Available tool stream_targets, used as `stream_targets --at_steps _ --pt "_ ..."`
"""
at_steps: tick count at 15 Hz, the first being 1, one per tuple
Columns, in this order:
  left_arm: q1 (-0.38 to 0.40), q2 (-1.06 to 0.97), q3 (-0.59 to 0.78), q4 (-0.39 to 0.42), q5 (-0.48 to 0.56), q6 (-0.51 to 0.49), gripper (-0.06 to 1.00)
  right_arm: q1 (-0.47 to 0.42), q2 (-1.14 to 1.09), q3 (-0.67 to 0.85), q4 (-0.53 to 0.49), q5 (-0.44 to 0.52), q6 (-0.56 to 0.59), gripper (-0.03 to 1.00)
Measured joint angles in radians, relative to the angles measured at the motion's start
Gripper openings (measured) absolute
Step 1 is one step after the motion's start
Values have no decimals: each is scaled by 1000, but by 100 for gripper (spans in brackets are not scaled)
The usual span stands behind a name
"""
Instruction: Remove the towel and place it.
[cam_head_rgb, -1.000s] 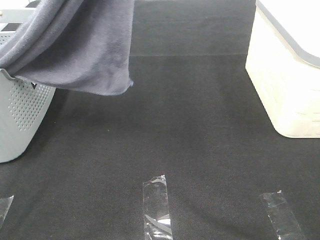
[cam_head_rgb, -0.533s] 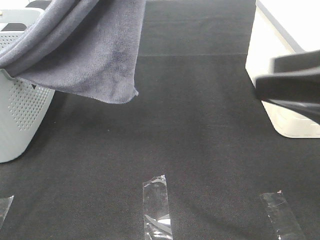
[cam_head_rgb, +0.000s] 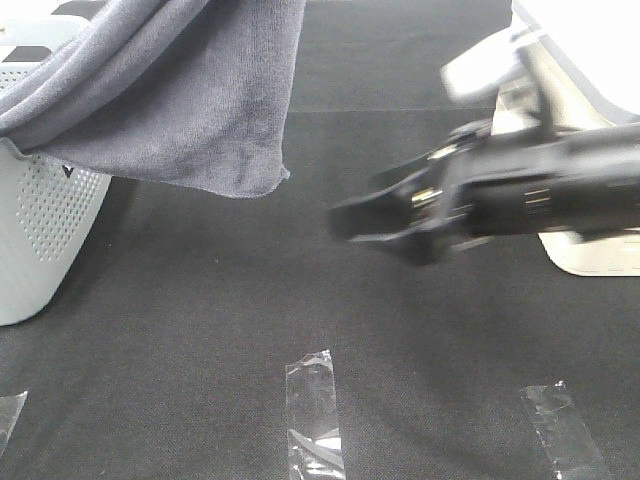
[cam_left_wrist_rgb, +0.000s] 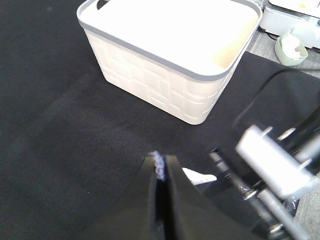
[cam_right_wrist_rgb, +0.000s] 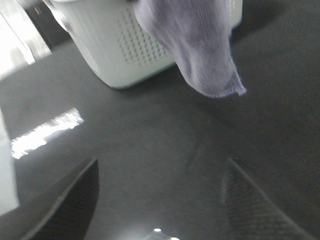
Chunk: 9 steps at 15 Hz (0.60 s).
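Overhead, towel (cam_head_rgb: 190, 100) draped across rim of grey perforated basket (cam_head_rgb: 40, 230), rising off frame, one corner hanging above black mat (cam_head_rgb: 250, 330); right gripper (cam_head_rgb: 340, 222) blurred there, spread unreadable. From right wrist only: fingers (cam_right_wrist_rgb: 65, 200) wide apart, nothing between, hanging corner ahead, well apart. From left wrist only: left gripper (cam_left_wrist_rgb: 161, 190) clenched, pads together, on a lavender sliver of towel edge; cream bin (cam_left_wrist_rgb: 170, 65) beyond on same mat.

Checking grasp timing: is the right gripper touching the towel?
Apart. Right wrist view shows bare mat between the open right gripper and the hanging towel.
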Motion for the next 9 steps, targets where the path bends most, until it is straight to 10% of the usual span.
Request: stream_targets --at_steps 9 --pt "0 0 0 -3 -61 0 1 35 394 -331 12 120 -46 66"
